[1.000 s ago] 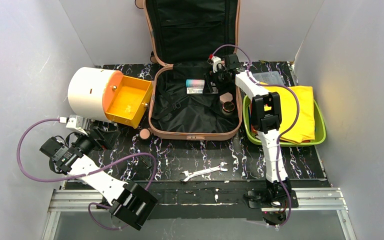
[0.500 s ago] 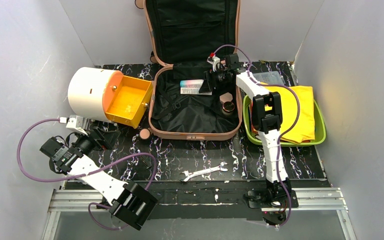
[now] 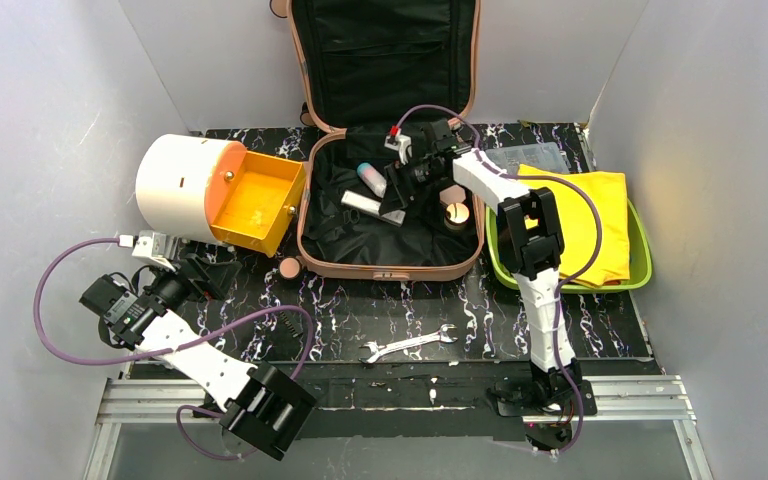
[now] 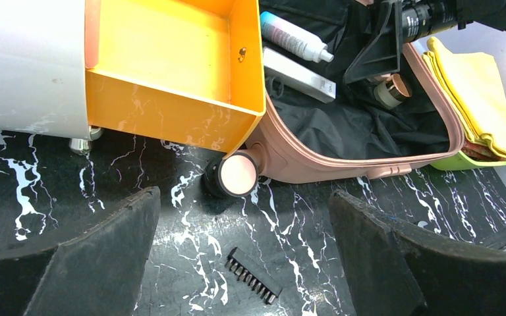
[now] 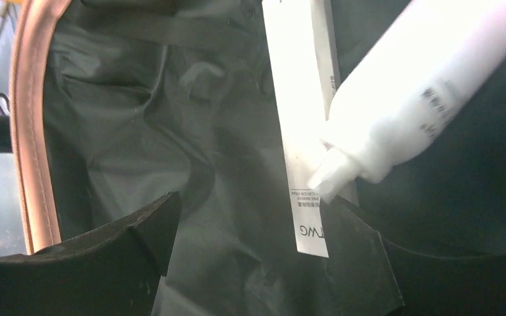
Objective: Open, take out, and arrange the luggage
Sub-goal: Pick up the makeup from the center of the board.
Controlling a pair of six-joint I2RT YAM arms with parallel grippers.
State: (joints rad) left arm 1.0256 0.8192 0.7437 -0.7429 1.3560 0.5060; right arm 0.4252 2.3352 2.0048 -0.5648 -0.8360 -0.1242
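Note:
The salmon-pink luggage point(image 3: 390, 270) lies open, its lid upright against the back wall and its black lining showing. Inside lie a white bottle point(image 3: 370, 178), a flat white box point(image 3: 372, 207) and a round gold-topped jar point(image 3: 455, 213). My right gripper point(image 3: 392, 195) is down inside the shell, open. In the right wrist view point(image 5: 263, 263) the box end point(image 5: 300, 118) and bottle tip point(image 5: 421, 99) sit just beyond its right finger. My left gripper point(image 3: 195, 270) is open and empty over the table near the suitcase wheel point(image 4: 237, 176).
A cream drum box point(image 3: 175, 185) with an open orange drawer point(image 3: 255, 200) stands left of the suitcase. A lime-green tray point(image 3: 643, 262) holding yellow cloth point(image 3: 595, 225) stands to the right. A wrench point(image 3: 407, 343) and a black bit holder point(image 4: 255, 275) lie on the table.
My right gripper moved left and back toward me, and rose a little. The bottle and box shifted left and turned from level to slanted. The left arm has not moved.

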